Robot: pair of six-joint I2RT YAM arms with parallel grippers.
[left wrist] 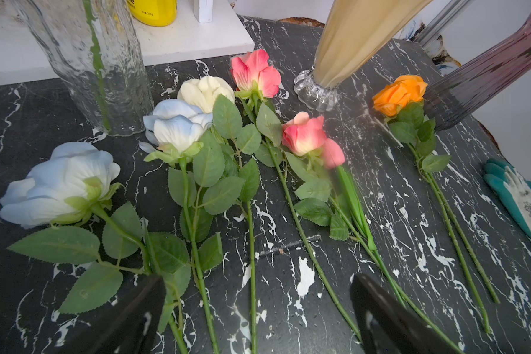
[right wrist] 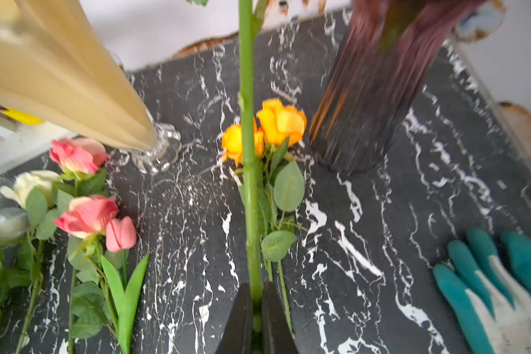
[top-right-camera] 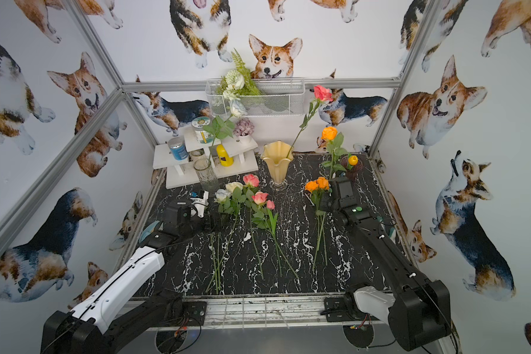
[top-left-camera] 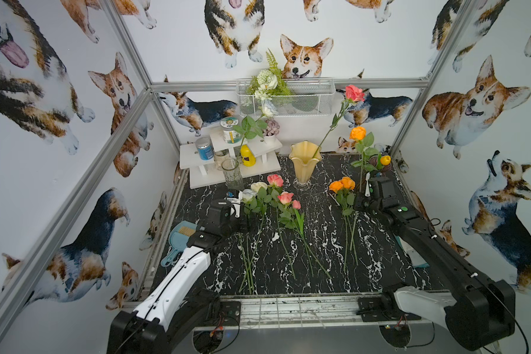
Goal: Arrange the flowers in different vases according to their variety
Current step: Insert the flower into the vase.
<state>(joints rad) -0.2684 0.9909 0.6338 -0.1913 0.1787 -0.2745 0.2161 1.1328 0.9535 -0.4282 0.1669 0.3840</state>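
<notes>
Rippled, glossy clear glass vase (left wrist: 59, 61)

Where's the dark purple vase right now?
In both top views the dark purple vase stands at the table's far right corner, right of the creamy-yellow vase, just behind the orange rose that the right gripper holds upright.

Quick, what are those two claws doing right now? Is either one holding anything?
The left claw is open, holding nothing.
The right claw is closed on the stem of an upright orange rose.
</notes>
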